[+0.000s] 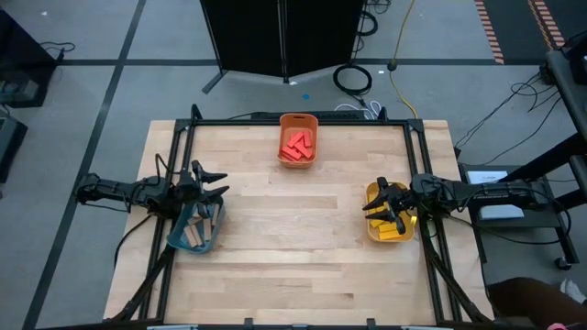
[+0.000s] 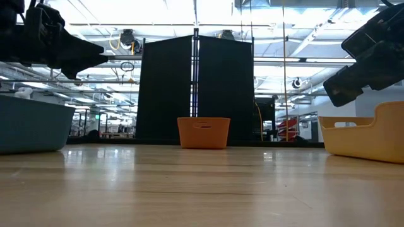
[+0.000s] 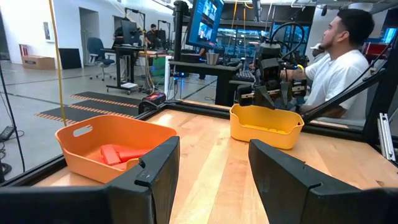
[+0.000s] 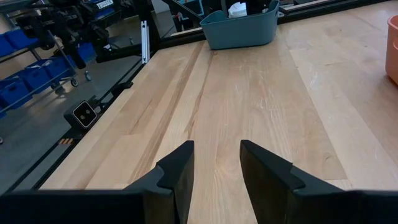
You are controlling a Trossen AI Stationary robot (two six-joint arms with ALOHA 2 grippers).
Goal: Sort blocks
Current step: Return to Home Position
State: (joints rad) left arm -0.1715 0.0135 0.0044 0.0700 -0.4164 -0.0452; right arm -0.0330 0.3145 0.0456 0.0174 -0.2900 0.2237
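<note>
A: As things lie on the table (image 1: pixel 303 266), which colour sits where?

B: Everything is in bins. The red blocks (image 1: pixel 297 147) are heaped in the orange bin (image 1: pixel 298 116) at the top centre of the overhead frame. The tan blocks (image 1: pixel 193 236) lie in the teal bin (image 2: pixel 31 126), left of centre.

A: And the yellow?

B: The yellow blocks (image 1: pixel 396 235) seem to be in the yellow bin (image 3: pixel 264 127), right of centre. Yellow on yellow under the arm is hard to make out, though.

A: The grippers?

B: The left gripper (image 1: pixel 223 183) hovers above the upper edge of the teal bin, pointing toward the frame's middle. Its fingers (image 3: pixel 155 168) stand apart with nothing between them. The right gripper (image 1: pixel 370 202) hangs over the yellow bin, facing left across the frame, its jaws likewise parted and empty.

A: Farther out?

B: Pale planks show between the three bins. A black partition (image 2: pixel 196 88) stands behind the orange bin. A person (image 3: pixel 339 62) in a white shirt sits beyond the table's edge, past the yellow bin.
</note>
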